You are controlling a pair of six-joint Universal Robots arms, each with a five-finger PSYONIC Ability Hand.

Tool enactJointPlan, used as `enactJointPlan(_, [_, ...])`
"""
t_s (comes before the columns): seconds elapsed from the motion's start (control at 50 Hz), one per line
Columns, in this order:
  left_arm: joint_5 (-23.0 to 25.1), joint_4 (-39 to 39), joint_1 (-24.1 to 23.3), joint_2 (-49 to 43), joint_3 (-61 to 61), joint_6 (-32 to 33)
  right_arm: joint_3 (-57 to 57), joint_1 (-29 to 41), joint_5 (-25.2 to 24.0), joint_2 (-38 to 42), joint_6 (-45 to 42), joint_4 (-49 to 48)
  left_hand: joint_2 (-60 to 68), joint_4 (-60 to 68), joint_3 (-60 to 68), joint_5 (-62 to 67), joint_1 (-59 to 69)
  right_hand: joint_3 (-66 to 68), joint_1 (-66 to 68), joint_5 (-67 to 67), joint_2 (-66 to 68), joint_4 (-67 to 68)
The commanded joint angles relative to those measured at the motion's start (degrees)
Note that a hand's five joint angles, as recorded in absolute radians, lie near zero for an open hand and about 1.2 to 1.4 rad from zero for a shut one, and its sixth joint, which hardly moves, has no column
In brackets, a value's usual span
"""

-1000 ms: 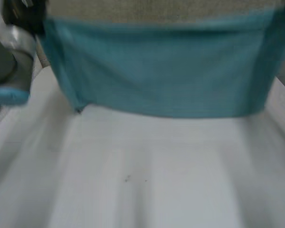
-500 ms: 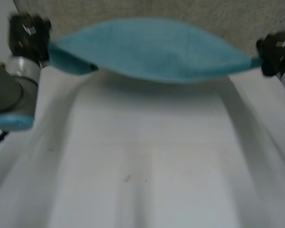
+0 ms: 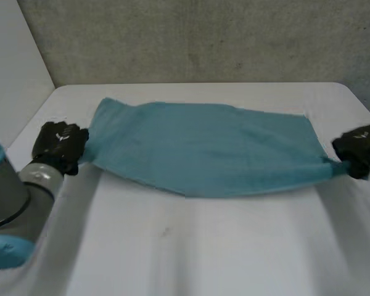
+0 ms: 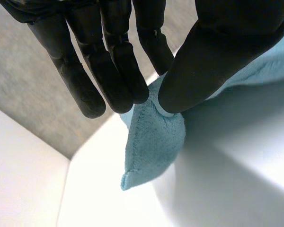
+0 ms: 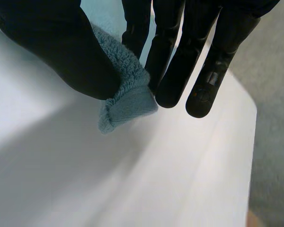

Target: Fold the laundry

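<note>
Head view looks down on a white table point(image 3: 191, 246) with a teal towel point(image 3: 209, 151) stretched lengthwise across its far half, between the two hands. The left hand point(image 3: 57, 145) sits at the towel's left end, where the cloth gathers into a narrow point. The right hand point(image 3: 359, 148) sits at the opposite end, where the cloth tapers in the same way. The far edge of the towel runs fairly straight, while the near edge bows toward the camera, deepest a little left of the middle. The middle of the cloth appears to rest on the tabletop. Grey floor shows beyond the table, and the left arm point(image 3: 15, 197) (grey joint, light-blue cap) comes in at the near left corner.

Left wrist view has the left hand point(image 4: 217, 52) pinching a corner of the teal towel point(image 4: 154, 142) between its thumb and its straight fingers point(image 4: 118, 80). The tip of that corner hangs free past the pinch, over the white table point(image 4: 236, 184).

Right wrist view has the right hand point(image 5: 52, 47) pressing a bunched hem of the teal towel point(image 5: 128, 101) with its thumb against its straight fingers point(image 5: 173, 71). A small rolled end of cloth pokes out beyond the thumb, over the white table point(image 5: 180, 179).
</note>
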Motion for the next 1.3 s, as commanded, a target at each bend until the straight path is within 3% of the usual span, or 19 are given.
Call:
enactJointPlan(0.02, [0.42, -24.71, 4.78, 11.81, -4.76, 6.67, 7.04, -9.06, 0.04, -6.89, -16.95, 15.51, 11.21, 11.26, 11.48, 13.64, 14.41, 11.94, 25.27, 12.99, 12.35, 11.69])
enactJointPlan(0.06, [0.51, -28.41, 5.48, 13.14, -5.38, 8.69, 9.93, -11.95, -0.31, -7.94, -23.95, 19.10, 11.21, 11.26, 11.48, 13.64, 14.41, 11.94, 25.27, 12.99, 12.35, 11.69])
enactJointPlan(0.16, [2.53, -30.73, 6.11, 13.94, -6.00, 11.09, 10.29, -13.11, -0.49, -8.12, -24.95, 17.89, 11.21, 11.26, 11.48, 13.64, 14.41, 11.94, 25.27, 12.99, 12.35, 11.69])
enactJointPlan(0.28, [5.87, -23.20, 7.25, 8.34, -3.72, 10.91, 8.02, -12.40, -0.84, -6.20, -21.62, 10.35, 11.21, 11.26, 11.48, 13.64, 14.41, 11.94, 25.27, 12.99, 12.35, 11.69])
enactJointPlan(0.36, [5.52, -15.55, 5.41, 1.30, 1.10, 10.82, 6.00, -11.44, -0.75, -2.78, -17.94, 6.13, 11.21, 11.26, 11.48, 13.64, 14.41, 11.94, 25.27, 12.99, 12.35, 11.69])
enactJointPlan(0.62, [5.43, -1.57, 2.24, -16.18, 18.23, 10.91, -5.26, -4.58, 0.39, 8.58, -6.84, -4.09, 11.21, 11.26, 11.48, 13.64, 14.41, 11.94, 25.27, 12.99, 12.35, 11.69])
enactJointPlan(0.82, [5.52, 2.14, 1.98, -29.02, 32.48, 11.00, -14.92, -0.63, 6.27, 18.76, -3.50, -13.48, 11.21, 11.26, 11.48, 13.64, 14.41, 11.94, 25.27, 12.99, 12.35, 11.69])
enactJointPlan(1.04, [6.14, 4.69, 1.62, -37.92, 42.17, 11.35, -19.24, 1.22, 7.16, 24.30, -3.33, -20.69, 11.21, 11.26, 11.48, 13.64, 14.41, 11.94, 25.27, 12.99, 12.35, 11.69])
enactJointPlan(1.14, [6.14, 10.30, 0.75, -39.93, 43.31, 11.44, -20.20, 2.19, 7.34, 26.06, -3.50, -23.33, 11.21, 11.26, 11.48, 13.64, 14.41, 11.94, 25.27, 12.99, 12.35, 11.69])
enactJointPlan(1.16, [6.14, 10.31, 0.74, -39.94, 43.31, 11.44, -20.82, 2.19, 8.12, 26.76, -3.42, -23.60, 11.21, 11.26, 11.48, 13.64, 14.41, 3.17, 16.50, 4.23, 3.58, 2.92])
enactJointPlan(1.18, [6.14, 11.62, 0.48, -40.02, 43.13, 11.44, -20.82, 2.19, 8.13, 26.77, -3.42, -23.60, 11.21, 11.26, 11.48, 13.64, 14.41, 3.08, 16.41, 4.14, 3.50, 2.83])
enactJointPlan(1.22, [6.14, 12.67, 0.13, -40.11, 42.87, 11.44, -21.61, 2.54, 10.49, 27.38, -3.33, -23.77, 11.21, 11.26, 11.48, 13.64, 14.41, -48.62, -35.29, -47.57, -48.21, -48.88])
enactJointPlan(1.24, [6.22, 13.47, -0.22, -39.94, 42.52, 11.44, -21.70, 2.89, 12.15, 27.30, -3.24, -23.69, 11.21, 11.26, 11.48, 13.64, 14.41, -58.06, -44.73, -57.01, -57.65, -58.31])
enactJointPlan(1.26, [6.22, 13.91, -0.74, -39.68, 42.00, 11.52, -21.70, 2.89, 12.17, 27.30, -3.24, -23.69, 1.07, 1.12, 1.35, 3.50, 4.28, -58.06, -44.73, -57.01, -57.65, -58.31])
enactJointPlan(1.28, [6.22, 13.92, -0.75, -39.67, 41.99, 11.53, -21.87, 3.15, 13.30, 27.30, -3.07, -23.77, 0.97, 1.02, 1.25, 3.40, 4.18, -58.06, -44.73, -57.01, -57.65, -58.31])
enactJointPlan(1.3, [6.22, 14.09, -1.27, -39.50, 41.38, 11.61, -21.88, 3.15, 13.31, 27.30, -3.06, -23.78, -24.34, -24.30, -24.07, -21.91, -21.14, -58.06, -44.73, -57.01, -57.65, -58.31])
